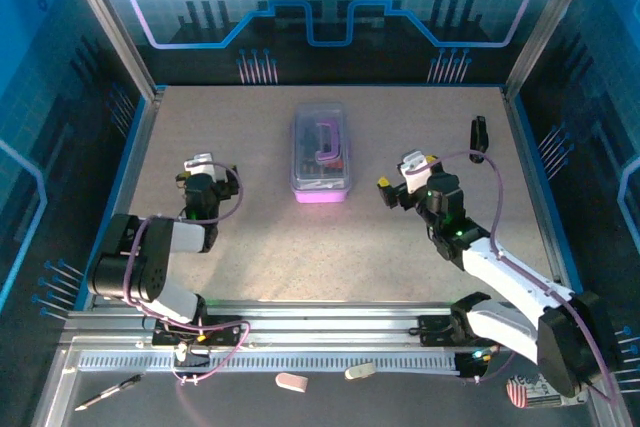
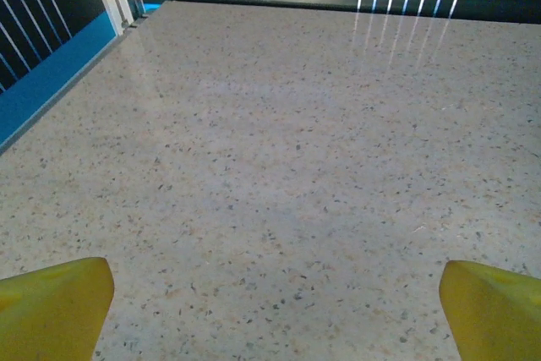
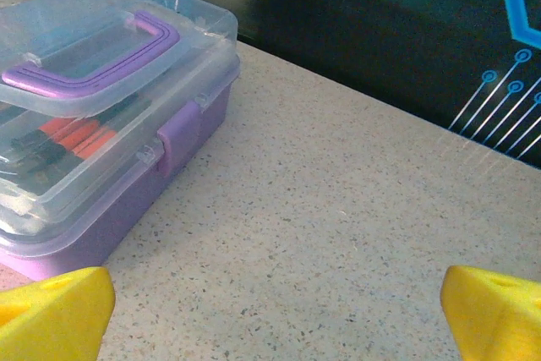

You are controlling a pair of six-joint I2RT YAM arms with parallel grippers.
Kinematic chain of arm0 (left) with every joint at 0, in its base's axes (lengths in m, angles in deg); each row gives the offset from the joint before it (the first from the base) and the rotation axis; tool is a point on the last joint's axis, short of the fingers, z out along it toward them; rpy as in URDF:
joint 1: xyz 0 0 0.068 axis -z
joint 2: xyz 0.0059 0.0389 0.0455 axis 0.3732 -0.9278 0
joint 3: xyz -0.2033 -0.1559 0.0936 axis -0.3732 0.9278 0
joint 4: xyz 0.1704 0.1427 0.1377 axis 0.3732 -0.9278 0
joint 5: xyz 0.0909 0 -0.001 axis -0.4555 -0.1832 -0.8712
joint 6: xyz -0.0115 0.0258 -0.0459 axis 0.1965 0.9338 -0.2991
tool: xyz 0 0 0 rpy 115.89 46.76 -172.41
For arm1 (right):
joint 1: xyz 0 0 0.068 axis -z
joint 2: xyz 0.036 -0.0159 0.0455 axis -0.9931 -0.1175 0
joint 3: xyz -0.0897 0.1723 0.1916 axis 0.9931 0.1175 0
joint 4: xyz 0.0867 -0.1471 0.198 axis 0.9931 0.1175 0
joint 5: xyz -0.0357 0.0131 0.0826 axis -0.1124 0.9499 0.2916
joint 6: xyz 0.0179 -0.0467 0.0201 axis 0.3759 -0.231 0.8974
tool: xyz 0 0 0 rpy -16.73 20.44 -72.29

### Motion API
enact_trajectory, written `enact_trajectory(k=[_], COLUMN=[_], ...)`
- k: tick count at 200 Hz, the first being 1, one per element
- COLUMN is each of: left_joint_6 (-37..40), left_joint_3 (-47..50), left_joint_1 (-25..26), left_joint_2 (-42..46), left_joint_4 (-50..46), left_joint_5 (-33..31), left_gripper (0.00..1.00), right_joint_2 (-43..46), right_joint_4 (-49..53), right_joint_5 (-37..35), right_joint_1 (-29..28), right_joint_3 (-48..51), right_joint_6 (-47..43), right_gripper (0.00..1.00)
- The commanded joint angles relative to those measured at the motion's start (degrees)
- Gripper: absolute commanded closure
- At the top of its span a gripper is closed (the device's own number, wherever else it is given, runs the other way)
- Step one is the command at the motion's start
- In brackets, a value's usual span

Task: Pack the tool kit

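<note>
Tool kit (image 1: 320,152) sits shut in the middle of the table (image 1: 250,247). Left pincer (image 1: 203,165) and right pincer (image 1: 400,174) are on either side, spread wide, holding nothing. A careless nudge could slide it away or pop its clasp (image 3: 176,137).

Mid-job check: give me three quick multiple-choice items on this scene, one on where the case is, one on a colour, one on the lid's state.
1. Where does the tool kit case stand?
A. Between the left gripper and the right gripper
B. Against the left wall
C. In a gripper's grasp

2. What colour is its handle?
A. Yellow
B. Purple
C. Black

3. How is its clear lid?
A. Standing open
B. Lying beside the case
C. Down on the purple base

Answers:
1 A: the top view shows it with a gripper on either side.
2 B: the right wrist view shows a purple handle.
3 C: the lid sits flush, with the latch folded against the front.
</note>
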Motion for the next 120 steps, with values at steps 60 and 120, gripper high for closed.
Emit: enact_trajectory(k=[60,120], left_joint_6=[-1.0,-0.9], left_joint_3=[-0.3,-0.3], left_joint_1=[0.1,0.1], left_joint_2=[-1.0,-0.9], left_joint_4=[2.3,2.2], left_joint_5=[6.2,6.2], left_gripper=[0.00,0.01], right_joint_2=[-3.4,-16.9], right_joint_4=[-23.5,-48.5], right_joint_5=[-0.7,0.9], right_joint_1=[1.3,8.7], right_joint_3=[10.9,18.9], right_joint_6=[-8.6,-2.4], right_gripper=[0.00,0.00])
